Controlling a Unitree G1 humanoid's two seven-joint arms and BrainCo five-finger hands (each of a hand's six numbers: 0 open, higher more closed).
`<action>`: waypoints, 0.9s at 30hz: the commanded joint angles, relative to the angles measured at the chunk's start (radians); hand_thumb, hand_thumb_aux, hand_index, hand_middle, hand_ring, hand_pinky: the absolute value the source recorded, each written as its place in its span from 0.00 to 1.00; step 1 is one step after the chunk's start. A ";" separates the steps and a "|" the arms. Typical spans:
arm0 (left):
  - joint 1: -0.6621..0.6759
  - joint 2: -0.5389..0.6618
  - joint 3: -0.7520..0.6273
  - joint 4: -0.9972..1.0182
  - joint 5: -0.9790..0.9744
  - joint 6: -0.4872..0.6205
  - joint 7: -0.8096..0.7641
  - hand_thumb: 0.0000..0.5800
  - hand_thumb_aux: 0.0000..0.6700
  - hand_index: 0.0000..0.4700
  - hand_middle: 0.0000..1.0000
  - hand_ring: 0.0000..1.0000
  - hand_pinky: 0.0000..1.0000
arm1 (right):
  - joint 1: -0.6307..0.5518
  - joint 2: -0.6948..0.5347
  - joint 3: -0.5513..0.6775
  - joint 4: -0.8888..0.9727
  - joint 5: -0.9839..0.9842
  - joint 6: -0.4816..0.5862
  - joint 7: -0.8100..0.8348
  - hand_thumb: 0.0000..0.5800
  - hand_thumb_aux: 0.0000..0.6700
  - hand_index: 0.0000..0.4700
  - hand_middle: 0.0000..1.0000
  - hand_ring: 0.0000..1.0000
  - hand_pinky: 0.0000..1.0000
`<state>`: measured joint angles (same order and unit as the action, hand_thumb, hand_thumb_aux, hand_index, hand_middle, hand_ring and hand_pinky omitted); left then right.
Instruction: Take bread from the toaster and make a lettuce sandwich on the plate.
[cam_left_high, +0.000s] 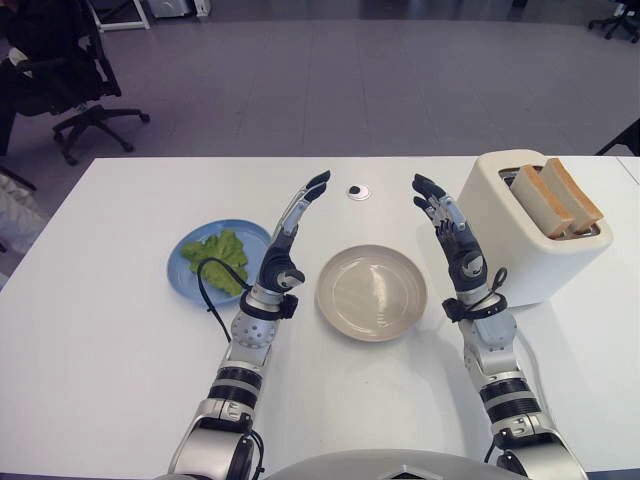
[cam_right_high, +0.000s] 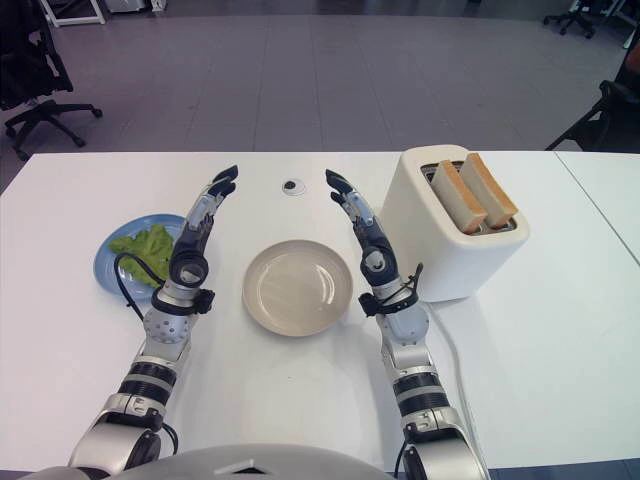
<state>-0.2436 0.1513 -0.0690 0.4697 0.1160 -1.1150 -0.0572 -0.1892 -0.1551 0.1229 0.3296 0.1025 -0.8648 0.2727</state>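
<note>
White table (cam_left_high: 90, 340) holds everything; fetching bread (cam_left_high: 572, 192) looks not yet begun. Just left of the left hand (cam_left_high: 290, 235), whose fingers are straight and empty, lettuce (cam_left_high: 222, 258) lies on a blue dish (cam_left_high: 188, 278). Between the hands sits the plate (cam_left_high: 372, 292). The right hand (cam_left_high: 445, 228), also spread and empty, must swing right to the toaster (cam_left_high: 520, 255) and pinch a slice; the slices' lower halves are hidden in the slots.
</note>
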 joint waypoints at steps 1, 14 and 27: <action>-0.002 0.000 0.004 0.006 0.007 0.003 -0.003 0.00 0.00 0.00 0.00 0.00 0.00 | -0.013 0.006 -0.016 0.007 -0.007 -0.002 0.007 0.00 0.00 0.00 0.00 0.00 0.00; 0.000 0.003 0.010 -0.003 0.000 0.000 -0.003 0.00 0.00 0.00 0.00 0.00 0.00 | -0.021 0.014 -0.030 -0.039 -0.022 -0.003 0.005 0.00 0.00 0.00 0.00 0.00 0.00; 0.002 0.025 0.054 0.004 0.027 -0.003 0.016 0.00 0.00 0.00 0.00 0.00 0.00 | 0.004 -0.336 -0.529 -0.253 -0.248 0.184 -0.213 0.00 0.00 0.00 0.00 0.00 0.00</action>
<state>-0.2441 0.1735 -0.0255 0.4688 0.1301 -1.1232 -0.0469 -0.1857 -0.4215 -0.3414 0.0364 -0.0797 -0.7168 0.0935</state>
